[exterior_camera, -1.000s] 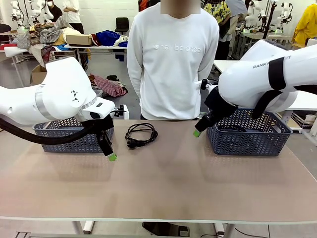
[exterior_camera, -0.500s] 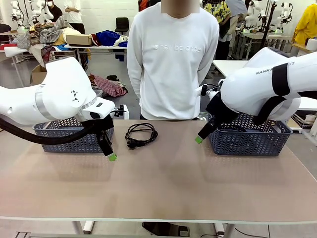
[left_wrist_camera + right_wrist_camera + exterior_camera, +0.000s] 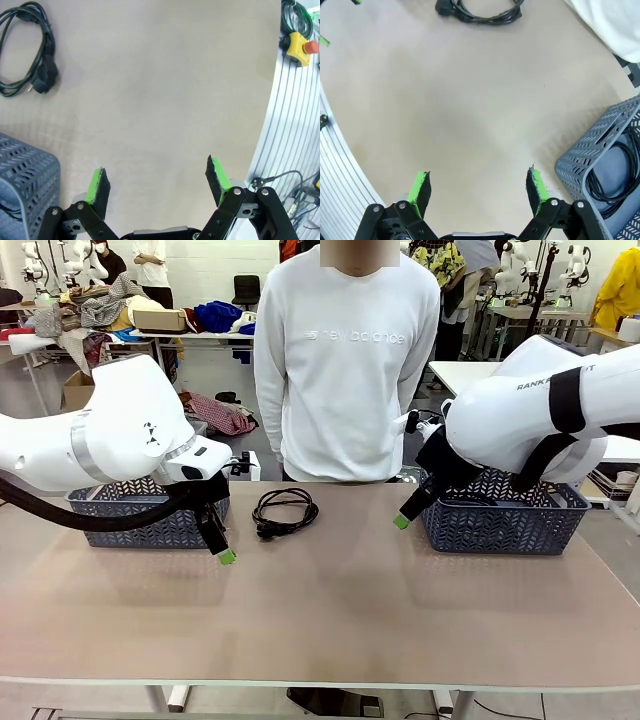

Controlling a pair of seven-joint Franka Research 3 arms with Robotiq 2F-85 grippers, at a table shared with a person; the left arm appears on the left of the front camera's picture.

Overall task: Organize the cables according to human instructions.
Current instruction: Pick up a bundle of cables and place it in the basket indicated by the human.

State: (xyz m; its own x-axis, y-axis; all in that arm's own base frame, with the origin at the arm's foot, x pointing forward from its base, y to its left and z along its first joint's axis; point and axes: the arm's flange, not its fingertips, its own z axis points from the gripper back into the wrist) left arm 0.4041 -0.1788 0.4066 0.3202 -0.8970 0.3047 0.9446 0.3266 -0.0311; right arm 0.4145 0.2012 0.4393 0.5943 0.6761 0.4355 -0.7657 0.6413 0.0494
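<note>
One coiled power cord (image 3: 285, 512) lay flat on the tabletop (image 3: 330, 610) at about 11 o'clock from its centre, just in front of the person (image 3: 345, 360) standing at 12 o'clock. The left pincer (image 3: 222, 552) hung just beside the left basket (image 3: 150, 515), near the coil at its 8 o'clock; in its wrist view the green pads (image 3: 95, 184) stood wide apart with bare tabletop between them and the same cord (image 3: 27, 55) off at 10 o'clock. The right pincer (image 3: 400, 518) hung at the 9 o'clock wall of the right basket (image 3: 505, 512), equally spread and holding nothing. Its wrist view showed another coiled cord (image 3: 612, 172) already lying inside that basket (image 3: 600, 150).

The likeliest trouble was a bad grasp. The coil was loose and lay low, so a pincer closing on one strand could lift a single loop and let the rest unwind and trail across the tabletop. The plug end (image 3: 44, 80) could swing and snag on a basket's lattice wall. Both pincers sat near basket walls, so a careless swing could shove a basket. With the coil between both arms, choosing the wrong basket was a further risk, since no pointing hand was visible.
</note>
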